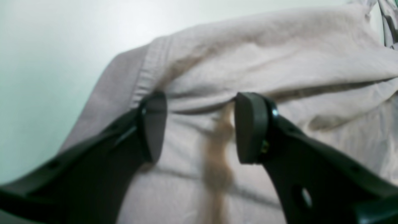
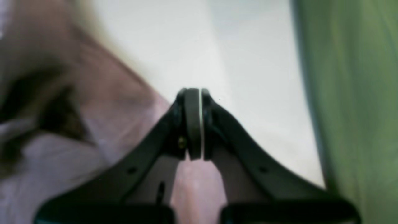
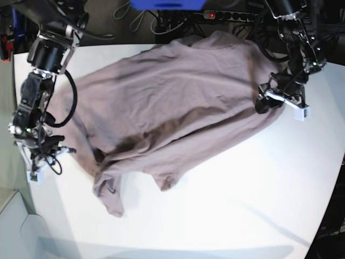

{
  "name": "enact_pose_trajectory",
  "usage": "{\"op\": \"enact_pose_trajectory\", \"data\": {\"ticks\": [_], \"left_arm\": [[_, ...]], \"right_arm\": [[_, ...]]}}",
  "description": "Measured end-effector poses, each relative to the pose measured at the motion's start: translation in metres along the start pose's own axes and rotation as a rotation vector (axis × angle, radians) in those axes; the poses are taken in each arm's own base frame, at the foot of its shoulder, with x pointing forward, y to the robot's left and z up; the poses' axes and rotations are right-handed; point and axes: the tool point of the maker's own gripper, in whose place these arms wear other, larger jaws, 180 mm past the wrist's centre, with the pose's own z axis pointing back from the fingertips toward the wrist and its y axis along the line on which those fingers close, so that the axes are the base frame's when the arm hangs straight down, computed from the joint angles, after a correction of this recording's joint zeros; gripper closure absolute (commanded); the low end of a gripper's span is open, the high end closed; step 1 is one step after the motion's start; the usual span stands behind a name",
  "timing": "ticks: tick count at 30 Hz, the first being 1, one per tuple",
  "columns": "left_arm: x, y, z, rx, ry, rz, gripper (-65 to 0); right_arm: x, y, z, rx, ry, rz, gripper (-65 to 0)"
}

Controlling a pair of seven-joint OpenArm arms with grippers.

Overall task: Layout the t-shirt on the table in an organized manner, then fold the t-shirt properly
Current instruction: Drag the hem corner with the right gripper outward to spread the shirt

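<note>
The mauve t-shirt (image 3: 172, 97) lies spread diagonally on the white table (image 3: 242, 189), rumpled, with folds and a bunched end at the lower left. My left gripper (image 3: 268, 101) is open at the shirt's right edge. In the left wrist view it (image 1: 202, 127) straddles the cloth (image 1: 279, 56) beside a stitched hem (image 1: 149, 68), with one pad (image 1: 252, 127) touching a fold. My right gripper (image 3: 47, 154) sits at the shirt's left edge. In the right wrist view it (image 2: 195, 124) is shut, its tips at the shirt's edge, with shirt cloth (image 2: 102, 102) to the left and beneath it.
Cables and a power strip (image 3: 232, 13) run along the table's far edge, next to a blue object (image 3: 167, 4). A white box (image 3: 16, 232) stands off the table's lower left corner. A green surface (image 2: 357, 93) lies past the table edge near my right gripper.
</note>
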Motion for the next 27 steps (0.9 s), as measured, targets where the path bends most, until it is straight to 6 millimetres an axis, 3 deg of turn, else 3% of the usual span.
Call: {"op": "enact_pose_trajectory", "data": {"ticks": [7, 12, 19, 27], "left_arm": [[0.000, 0.000, 0.000, 0.003, 0.000, -0.003, -35.6], [0.000, 0.000, 0.000, 0.002, 0.000, -0.002, -35.6], [0.000, 0.000, 0.000, 0.003, 0.000, -0.002, -35.6], [0.001, -0.001, -0.001, 0.001, 0.003, -0.005, -35.6]], "right_arm": [[-0.045, 0.044, -0.012, 0.089, 0.119, 0.038, 0.0], [-0.068, 0.043, -0.022, 0.097, 0.155, 0.022, 0.0], [-0.078, 0.002, -0.024, 0.042, 0.163, 0.016, 0.0], [-0.110, -0.072, -0.001, -0.088, 0.214, -0.090, 0.0]]}}
